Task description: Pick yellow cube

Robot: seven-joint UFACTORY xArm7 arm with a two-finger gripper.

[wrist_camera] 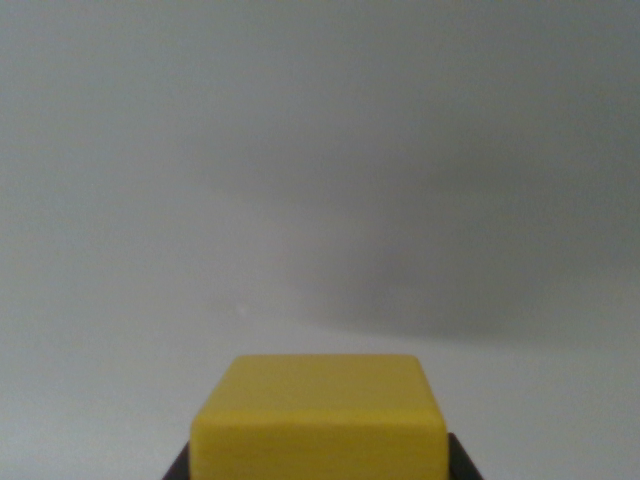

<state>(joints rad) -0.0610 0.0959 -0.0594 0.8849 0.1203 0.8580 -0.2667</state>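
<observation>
Yellow cube [318, 418] at bottom centre of wrist view, dark gripper [320, 468] tips showing at both lower corners, apparently closed on its sides; looks rigid, light, smooth painted wood, possibly slick, so flat opposite faces are the right hold

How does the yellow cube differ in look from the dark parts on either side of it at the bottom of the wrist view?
The yellow cube is bright yellow; the dark parts are near black. The cube fills the bottom centre, showing its top and front faces; the dark parts show only as small slivers at its lower corners. Both are cut off by the bottom edge.
</observation>
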